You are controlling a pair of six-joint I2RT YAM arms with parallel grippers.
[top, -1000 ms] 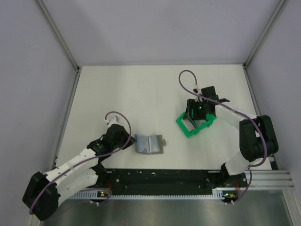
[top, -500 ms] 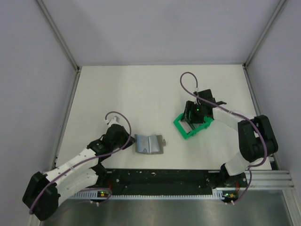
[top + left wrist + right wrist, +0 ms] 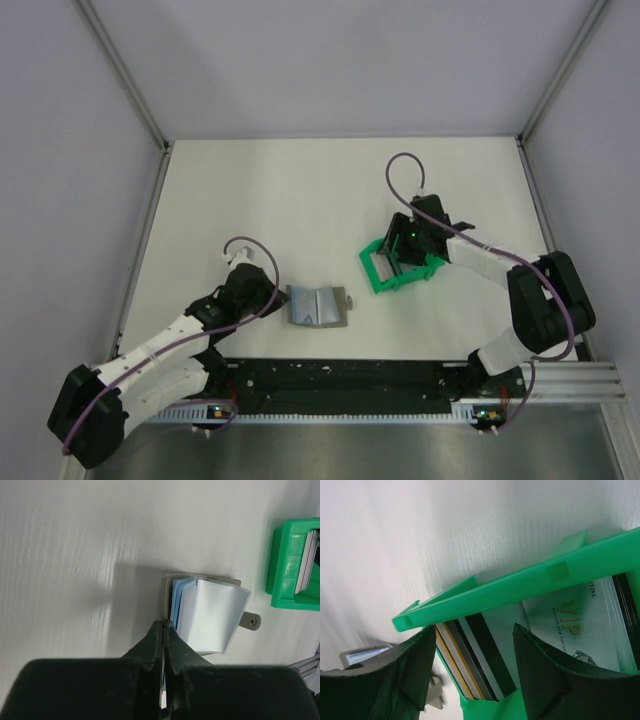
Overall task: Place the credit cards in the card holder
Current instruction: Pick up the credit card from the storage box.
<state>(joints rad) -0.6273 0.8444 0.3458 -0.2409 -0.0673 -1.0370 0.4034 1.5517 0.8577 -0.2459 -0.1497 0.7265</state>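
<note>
— How was the right hand (image 3: 473, 630) found?
— Its jaws were spread over the credit cards (image 3: 485, 652), which were stacked in the green tray (image 3: 520, 587).
— And the left hand (image 3: 164, 626)?
— It was closed at the edge of the card holder (image 3: 210, 612), perhaps pinching it, on the table (image 3: 75, 540).

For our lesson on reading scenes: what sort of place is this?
Probably a robotics lab test cell: left arm and right arm bolted to a white table, aluminium-framed plain walls around it, staged props like a green tray and card holder.

The left arm (image 3: 160, 352) and right arm (image 3: 482, 254) are made of white links with black joints; a purple cable (image 3: 404, 154) is looped over each.
</note>
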